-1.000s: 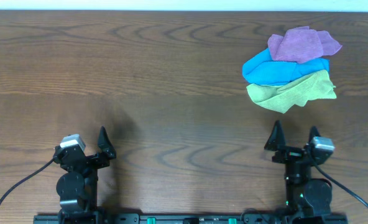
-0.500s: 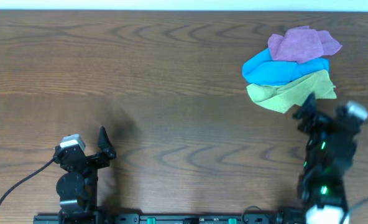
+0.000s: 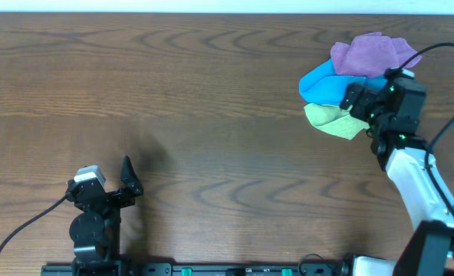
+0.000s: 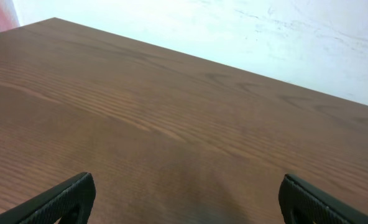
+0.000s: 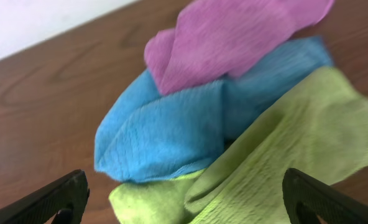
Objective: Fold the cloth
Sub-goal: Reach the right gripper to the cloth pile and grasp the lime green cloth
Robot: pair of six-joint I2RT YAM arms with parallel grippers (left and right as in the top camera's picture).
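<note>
A pile of three crumpled cloths lies at the back right of the table: a purple cloth (image 3: 363,55) on top, a blue cloth (image 3: 328,83) in the middle, a green cloth (image 3: 328,119) at the front. In the right wrist view the purple (image 5: 234,40), blue (image 5: 165,134) and green (image 5: 283,162) cloths fill the frame. My right gripper (image 3: 365,103) is open, hovering well above the green cloth, its fingers (image 5: 184,202) spread wide to either side of it. My left gripper (image 3: 127,178) is open and empty at the front left, over bare wood (image 4: 184,202).
The dark wooden table (image 3: 173,92) stretches wide. Its far edge meets a white wall (image 4: 265,37). A cable (image 3: 449,130) loops by the right arm.
My right arm has swung from its rest spot at the front right up to the cloth pile and now covers part of the green cloth. The left arm has not moved.
</note>
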